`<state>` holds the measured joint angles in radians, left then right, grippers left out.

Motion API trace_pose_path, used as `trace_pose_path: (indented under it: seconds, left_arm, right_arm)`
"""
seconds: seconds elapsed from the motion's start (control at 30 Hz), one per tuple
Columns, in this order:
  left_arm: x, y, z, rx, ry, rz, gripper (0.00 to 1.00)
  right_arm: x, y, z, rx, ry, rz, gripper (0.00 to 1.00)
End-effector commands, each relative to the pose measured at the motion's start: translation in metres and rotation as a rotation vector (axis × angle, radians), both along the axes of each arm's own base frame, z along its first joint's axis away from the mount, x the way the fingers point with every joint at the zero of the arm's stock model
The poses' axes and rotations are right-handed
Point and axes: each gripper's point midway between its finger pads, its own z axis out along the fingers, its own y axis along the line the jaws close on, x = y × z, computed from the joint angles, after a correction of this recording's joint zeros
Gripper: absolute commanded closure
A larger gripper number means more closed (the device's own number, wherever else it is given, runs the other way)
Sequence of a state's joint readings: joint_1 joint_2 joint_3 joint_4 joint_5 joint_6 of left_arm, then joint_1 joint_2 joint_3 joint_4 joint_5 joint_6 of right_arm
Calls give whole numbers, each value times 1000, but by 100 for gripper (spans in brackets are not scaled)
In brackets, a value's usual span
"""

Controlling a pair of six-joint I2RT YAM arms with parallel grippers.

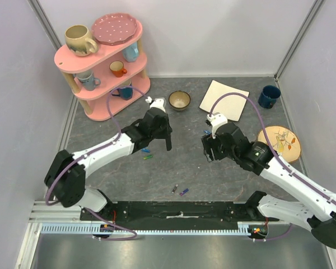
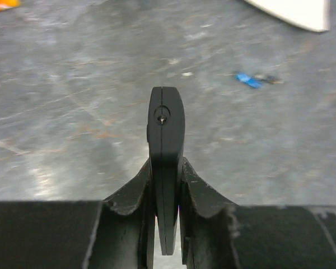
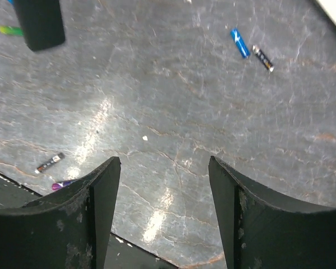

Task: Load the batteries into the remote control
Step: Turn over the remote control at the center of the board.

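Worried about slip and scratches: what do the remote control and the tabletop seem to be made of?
The remote control looks like black plastic, matte, with a moulded seam along its edge. The tabletop is grey, veined like stone and glossy under glare; it may equally be printed laminate.

Seven batteries lie on the table: blue (image 1: pixel 145 150), green and orange left of centre, grey (image 1: pixel 173 189) and purple (image 1: pixel 183 192) near, blue (image 3: pixel 239 43) and dark (image 3: pixel 263 58) right of centre. There are six mugs, five on the far-left shelf (image 1: pixel 103 109) (cream (image 1: pixel 78 39), light blue (image 1: pixel 130 52), orange (image 1: pixel 117 68), grey-blue (image 1: pixel 88 80), navy (image 1: pixel 123 92)) and one navy mug (image 1: pixel 269 96) far right. There are two plates, pink (image 1: pixel 115 28) and patterned (image 1: pixel 277 143), one bowl (image 1: pixel 179 100), one white board (image 1: pixel 224 100) and one remote (image 2: pixel 166 140).
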<state>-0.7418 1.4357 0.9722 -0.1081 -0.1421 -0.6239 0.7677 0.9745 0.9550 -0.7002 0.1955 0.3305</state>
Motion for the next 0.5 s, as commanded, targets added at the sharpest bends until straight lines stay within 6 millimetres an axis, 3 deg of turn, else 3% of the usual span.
trace_pose_path:
  seconds: [0.0, 0.1, 0.13, 0.2, 0.47]
  left_arm:
    - [5, 66, -51, 529, 72, 28, 98]
    - [16, 72, -70, 678, 126, 18, 98]
    - [23, 68, -68, 701, 126, 9, 98]
    - [25, 73, -87, 790, 175, -6, 98]
    - [49, 85, -102, 1044, 159, -6, 96]
  right_arm:
    - [13, 0, 5, 61, -64, -74, 28]
    - [16, -9, 0, 37, -73, -124, 28]
    - [16, -10, 1, 36, -75, -129, 28]
    - [14, -10, 0, 41, -71, -128, 28]
    - [13, -13, -6, 33, -72, -128, 28]
